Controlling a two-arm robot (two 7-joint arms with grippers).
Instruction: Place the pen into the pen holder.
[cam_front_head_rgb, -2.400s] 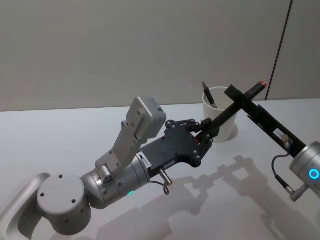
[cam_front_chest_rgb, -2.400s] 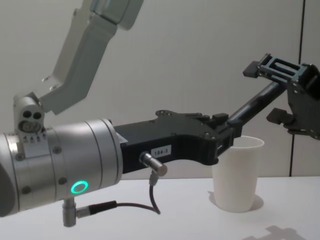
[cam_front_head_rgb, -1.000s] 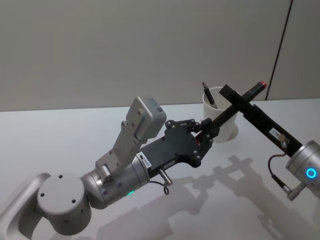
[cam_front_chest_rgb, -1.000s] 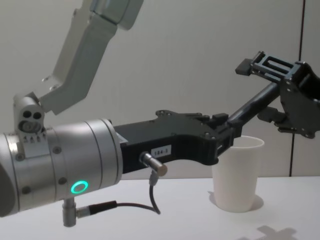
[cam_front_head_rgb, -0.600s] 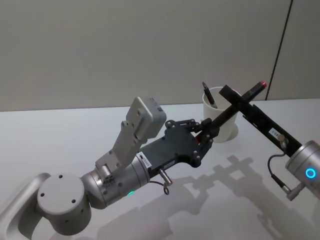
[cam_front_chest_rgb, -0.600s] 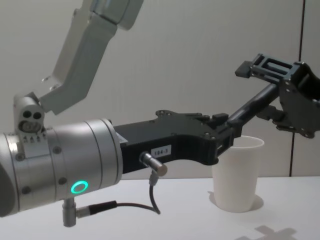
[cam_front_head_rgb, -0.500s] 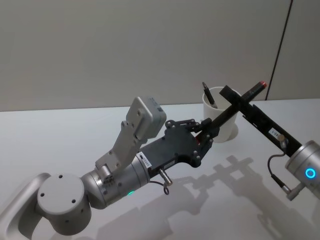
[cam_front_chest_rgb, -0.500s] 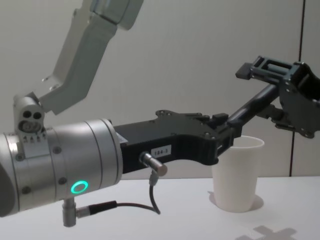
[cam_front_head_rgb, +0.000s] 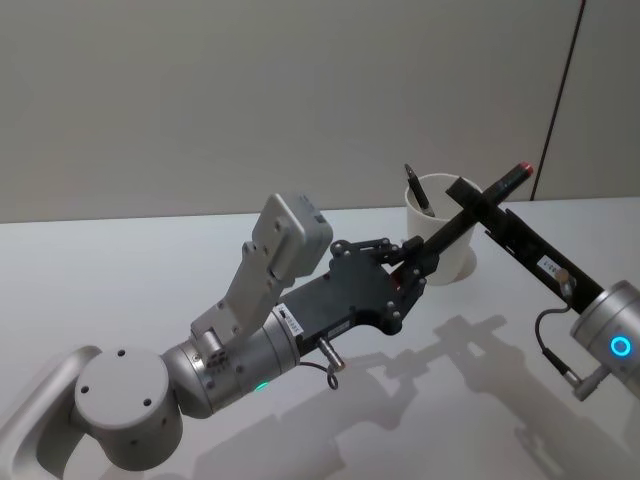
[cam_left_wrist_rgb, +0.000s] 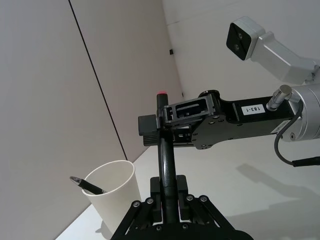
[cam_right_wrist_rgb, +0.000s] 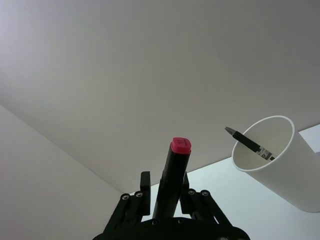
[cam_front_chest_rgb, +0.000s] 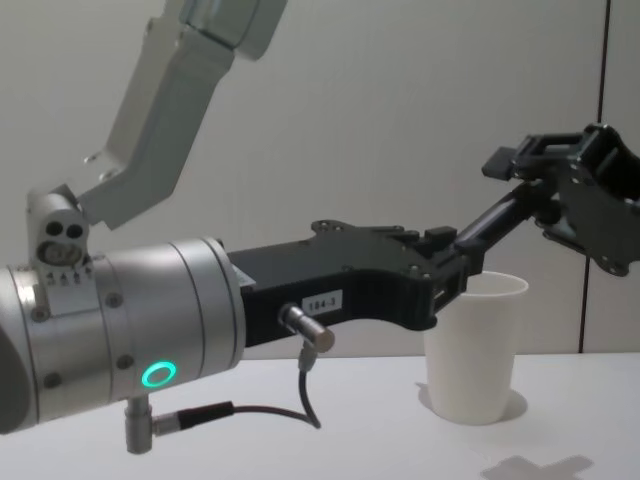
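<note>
A black pen (cam_front_head_rgb: 455, 228) with a red cap slants upward over the table, in front of the white paper cup pen holder (cam_front_head_rgb: 455, 262). My left gripper (cam_front_head_rgb: 412, 260) is shut on its lower end, just left of the holder. My right gripper (cam_front_head_rgb: 478, 203) reaches in from the right and is closing on the pen's upper part, below the red cap. In the right wrist view the pen (cam_right_wrist_rgb: 175, 165) stands between the fingers, with the pen holder (cam_right_wrist_rgb: 280, 165) beside it. The chest view shows the pen (cam_front_chest_rgb: 495, 218) above the holder's (cam_front_chest_rgb: 480, 350) rim.
Another dark pen (cam_front_head_rgb: 417, 190) leans inside the pen holder, its tip sticking out over the rim. The white table (cam_front_head_rgb: 150, 270) runs to a plain wall behind. My left arm's large silver body (cam_front_chest_rgb: 120, 340) crosses the near left side.
My right gripper's fingers are closing around the upper part of the pen after standing open around it. The left gripper, pen and pen holder have stayed in place.
</note>
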